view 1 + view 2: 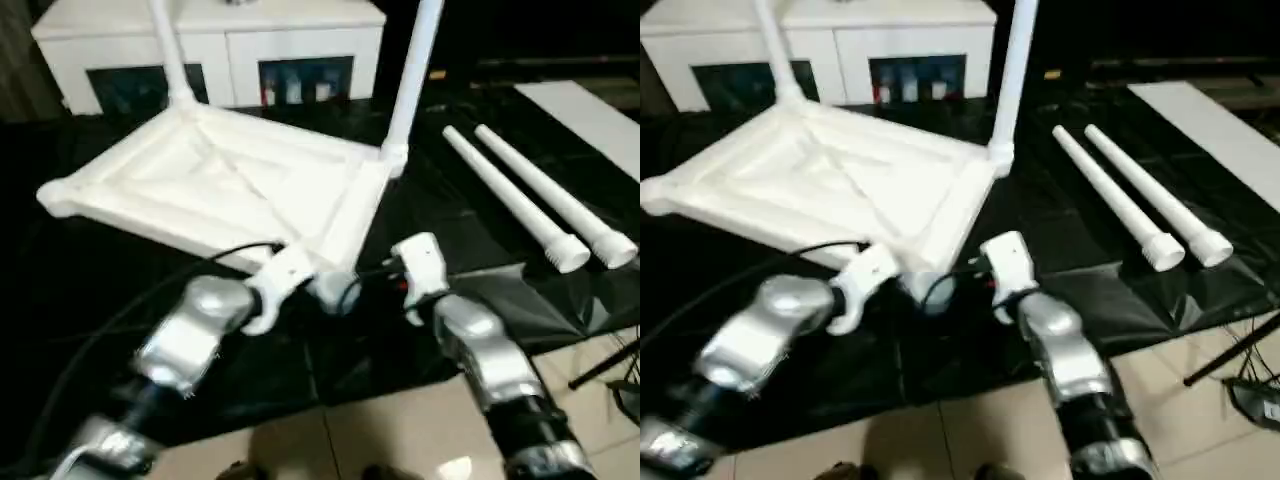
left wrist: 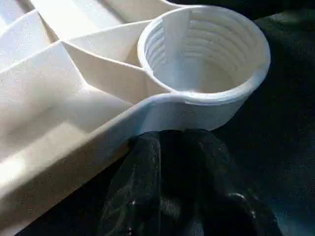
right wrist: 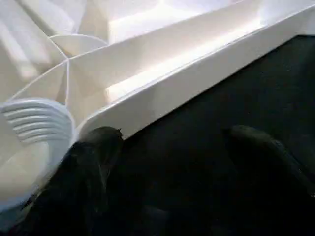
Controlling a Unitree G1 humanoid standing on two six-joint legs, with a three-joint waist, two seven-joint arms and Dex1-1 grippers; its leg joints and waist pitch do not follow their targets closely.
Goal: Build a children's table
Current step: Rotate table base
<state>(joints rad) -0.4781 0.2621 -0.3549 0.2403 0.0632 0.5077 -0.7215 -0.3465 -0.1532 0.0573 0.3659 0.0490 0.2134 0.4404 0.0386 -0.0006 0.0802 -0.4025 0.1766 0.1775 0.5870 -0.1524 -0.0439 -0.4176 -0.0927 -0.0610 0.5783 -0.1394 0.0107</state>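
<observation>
- A white plastic rectangular tabletop (image 1: pixel 215 185) is seen lying upside down on a black table covering (image 1: pixel 90 270), its ribbed underside facing up and a raised rim running round it.
- Two long white tapered tube legs are seen standing upright in its far corners: one at the far left (image 1: pixel 168 55), one at the far right (image 1: pixel 412 75).
- An empty round socket is seen at the tabletop's left corner (image 1: pixel 55 197).
- The left gripper (image 2: pixel 172 147) is found at the tabletop's near corner, just beside the rim below the near round socket (image 2: pixel 206 54). Its black fingers are drawn close together; whether the rim is actually clamped cannot be told.
- Screw-like ridges inside that socket are revealed by the left wrist view, a detail not made out in the head views.
- The right gripper (image 3: pixel 172 142) is held just off the tabletop's right short edge, its fingers (image 3: pixel 93 152) spread wide with nothing between them.
- In the right wrist view one finger is shown next to the same ridged socket, with dark covering beyond the rim.
- Two further loose white tapered legs (image 1: pixel 520 205) are seen lying side by side on the covering, well to the right of the tabletop.
- A white cabinet with dark glass doors (image 1: pixel 210 55) is shown behind the tabletop in the head views.
</observation>
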